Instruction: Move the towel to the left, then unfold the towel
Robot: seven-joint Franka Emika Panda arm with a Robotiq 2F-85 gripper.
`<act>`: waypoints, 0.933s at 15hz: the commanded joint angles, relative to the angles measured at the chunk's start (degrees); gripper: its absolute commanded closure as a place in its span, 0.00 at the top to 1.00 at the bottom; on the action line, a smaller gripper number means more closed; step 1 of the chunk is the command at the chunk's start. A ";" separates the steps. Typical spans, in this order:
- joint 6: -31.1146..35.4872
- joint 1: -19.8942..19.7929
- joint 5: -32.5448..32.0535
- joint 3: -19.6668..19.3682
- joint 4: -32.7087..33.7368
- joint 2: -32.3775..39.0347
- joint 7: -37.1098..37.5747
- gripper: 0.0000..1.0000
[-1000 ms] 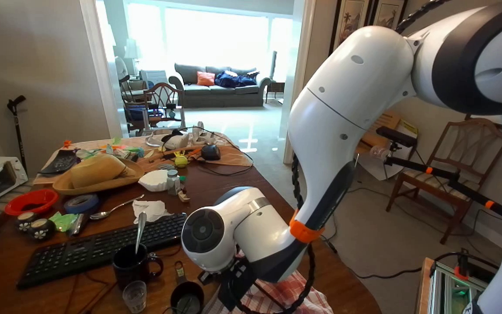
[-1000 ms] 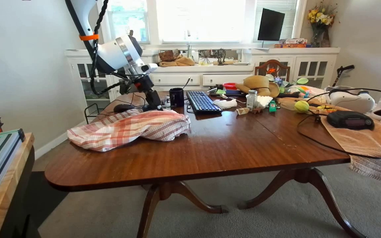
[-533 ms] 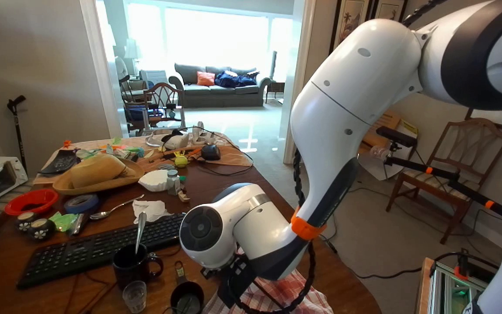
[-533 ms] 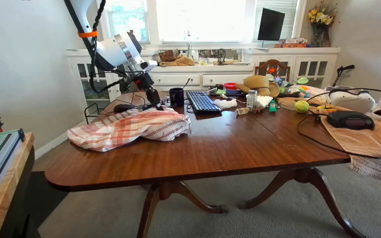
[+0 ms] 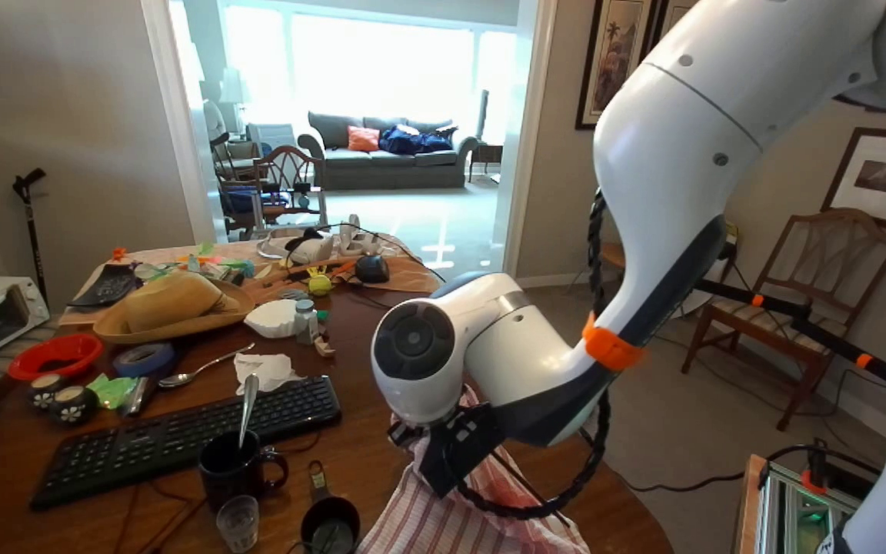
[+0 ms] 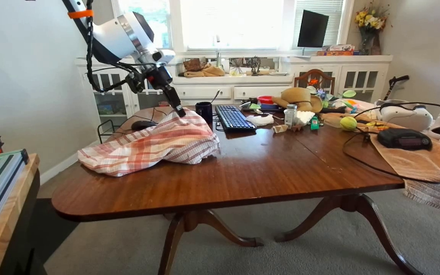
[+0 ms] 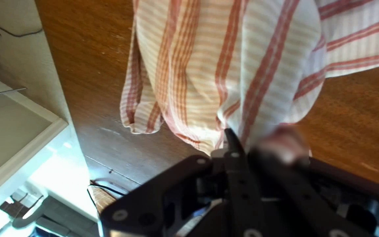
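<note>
The claw (image 6: pixel 181 112) is pinching a fold of the towel (image 6: pixel 151 145) — fingers (image 7: pixel 236 146) drawn together on it; one tip is blurred in the wrist view, so bite depth is unclear. Held cloth tents up to the tips, bulk rests on the table (image 6: pixel 266 168).

Progress: grip is made, lift looks shallow. Move-left part: can't call it, I see no target mark to check against. Unfold: not done — cloth is bunched, stripes running different ways from fold to fold. Left to do, my read: finish any shift, then spread it flat. A single pinch probably drags the layers along together, so expect a regrip or two.

Position, keyboard (image 6: pixel 235 118) as datum: in an exterior view the towel sits left of the keyboard and somewhat nearer the camera than it. Near, not touching. The mug (image 6: pixel 203 110) is just left of the keyboard there, beyond the towel.

Orientation: in that view the towel's long axis runs crosswise to the keyboard's, roughly square to it. The end by the raised peak is the one closest to the keyboard; the opposite end points away from it and lies lower. The arm (image 5: pixel 654 223) hides much of the towel in an exterior view, right of the keyboard, so its outline there is only partial.
</note>
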 commanded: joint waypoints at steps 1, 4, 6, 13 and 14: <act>1.15 -3.97 -0.07 -0.12 -9.13 -9.39 2.87 0.01; 2.10 -7.54 -0.15 -0.90 -14.05 -14.70 4.07 0.01; 2.46 -9.76 -0.03 -1.52 -16.49 -17.39 4.47 0.01; 5.65 -16.18 -0.72 -4.49 -21.00 -19.77 5.16 0.01; 6.78 -17.05 -2.45 -5.05 -20.83 -19.17 6.54 0.01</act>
